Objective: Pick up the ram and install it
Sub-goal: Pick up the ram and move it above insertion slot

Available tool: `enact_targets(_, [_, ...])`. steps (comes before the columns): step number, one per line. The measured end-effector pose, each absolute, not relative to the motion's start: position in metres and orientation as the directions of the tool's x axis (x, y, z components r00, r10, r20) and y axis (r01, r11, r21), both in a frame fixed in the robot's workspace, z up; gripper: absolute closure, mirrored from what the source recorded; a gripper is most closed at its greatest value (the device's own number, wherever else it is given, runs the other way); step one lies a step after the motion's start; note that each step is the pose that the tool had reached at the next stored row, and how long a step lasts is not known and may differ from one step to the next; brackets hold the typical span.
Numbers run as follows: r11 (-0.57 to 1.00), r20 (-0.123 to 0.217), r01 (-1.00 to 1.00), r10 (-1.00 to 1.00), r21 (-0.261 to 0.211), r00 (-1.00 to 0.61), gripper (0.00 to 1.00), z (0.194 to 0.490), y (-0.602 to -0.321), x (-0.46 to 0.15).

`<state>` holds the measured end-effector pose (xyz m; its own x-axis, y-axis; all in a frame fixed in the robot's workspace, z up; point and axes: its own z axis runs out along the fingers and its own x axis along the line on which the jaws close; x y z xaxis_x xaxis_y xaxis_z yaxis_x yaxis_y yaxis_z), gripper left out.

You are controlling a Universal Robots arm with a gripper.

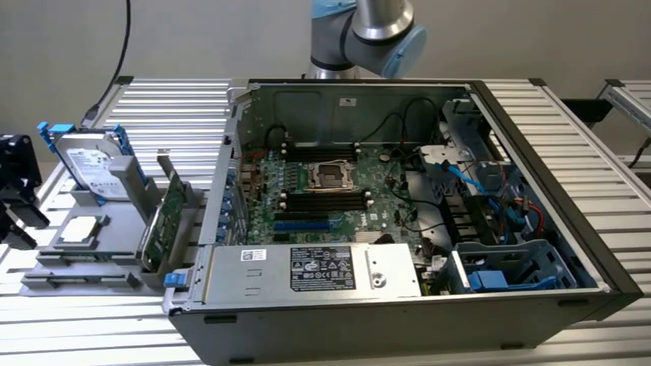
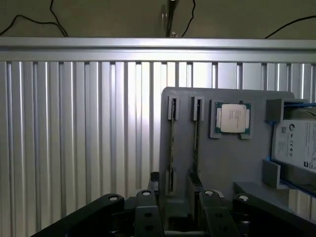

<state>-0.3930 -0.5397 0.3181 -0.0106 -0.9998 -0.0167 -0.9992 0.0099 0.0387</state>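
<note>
Released hand [image 2: 177, 210] near the grey holder [image 2: 222, 163] on a ribbed aluminium counter [image 1: 569, 152].
The ram [image 2: 172, 143] stands on edge in a slot of the grey holder, ungrasped, with the hand's fingers [image 2: 146, 212] part open near it (they grasp nothing). In the exterior view the grey holder sits at nine o'clock from the open computer case [image 1: 407, 191]. A plain beige wall [image 1: 203, 38], black cable [image 1: 124, 46] hanging down it, backs the counter.
</note>
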Motion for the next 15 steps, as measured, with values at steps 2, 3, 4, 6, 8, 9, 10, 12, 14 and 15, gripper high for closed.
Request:
enact_targets(2, [0.01,-0.017,-0.999,-1.0,0.039,-0.01,0.64,0.315,-0.54,-0.391])
enact_targets(3, [0.009,-0.016,-0.999,-1.0,0.039,-0.01,0.64,0.313,-0.54,-0.39])
enact_targets(4, [0.009,-0.016,-0.999,-1.0,0.039,-0.009,0.64,0.311,-0.54,-0.389])
enact_targets(6, [0.008,-0.017,-0.999,-1.0,0.039,-0.008,0.64,0.307,-0.54,-0.387])
enact_targets(8, [0.006,-0.017,-0.999,-1.0,0.039,-0.007,0.64,0.304,-0.54,-0.386])
enact_targets(9, [0.005,-0.017,-0.999,-1.0,0.039,-0.006,0.64,0.302,-0.54,-0.386])
enact_targets(10, [0.004,-0.017,-0.999,-1.0,0.039,-0.004,0.64,0.3,-0.54,-0.386])
enact_targets(12, [0.0,-0.017,-0.999,-1.0,0.039,-0.001,0.64,0.296,-0.54,-0.386])
enact_targets(14, [-0.003,-0.016,-0.999,-1.0,0.039,0.002,0.64,0.293,-0.54,-0.386])
enact_targets(15, [-0.004,-0.017,-0.999,-1.0,0.039,0.003,0.64,0.291,-0.54,-0.386])
